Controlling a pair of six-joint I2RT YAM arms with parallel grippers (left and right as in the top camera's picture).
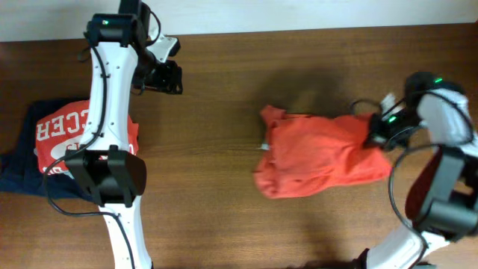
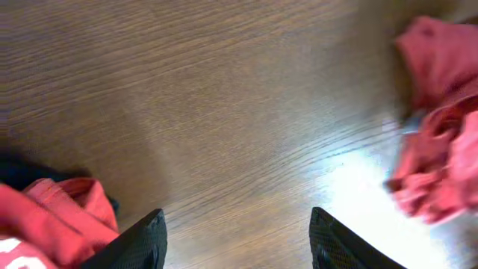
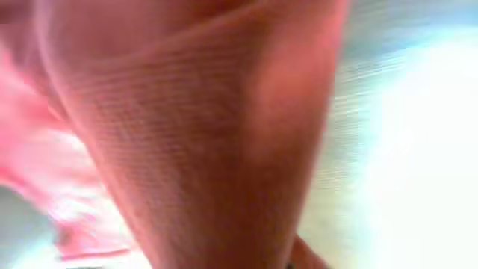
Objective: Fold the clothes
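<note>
One orange-red T-shirt [image 1: 317, 153] lay crumpled right of centre on the wooden surface [image 1: 216, 112]. Its plain side was up, no lettering showed, and a rumpled corner poked out at its upper left. The cloth was wrinkled and loosely heaped rather than spread flat. Its right end narrowed into a bunch that ran into the right pincer [image 1: 373, 134]. In the right wrist view a taut fold of the T-shirt [image 3: 209, 127] filled the middle and hid the fingers. From that gathering the pincer looked clamped on the cloth. The right arm rose along the surface's right edge, its wrist bent inward toward the T-shirt.

Well apart to the left, the left arm reached toward the far edge with its wrist turned right. The left pincer [image 2: 235, 250] was partly open over bare wood, with nothing between its fingers [image 2: 146, 243]. From there the T-shirt [image 2: 441, 149] showed at the right. Under that arm a red shirt [image 1: 71, 134] with white print lay on a navy garment [image 1: 19, 168].
</note>
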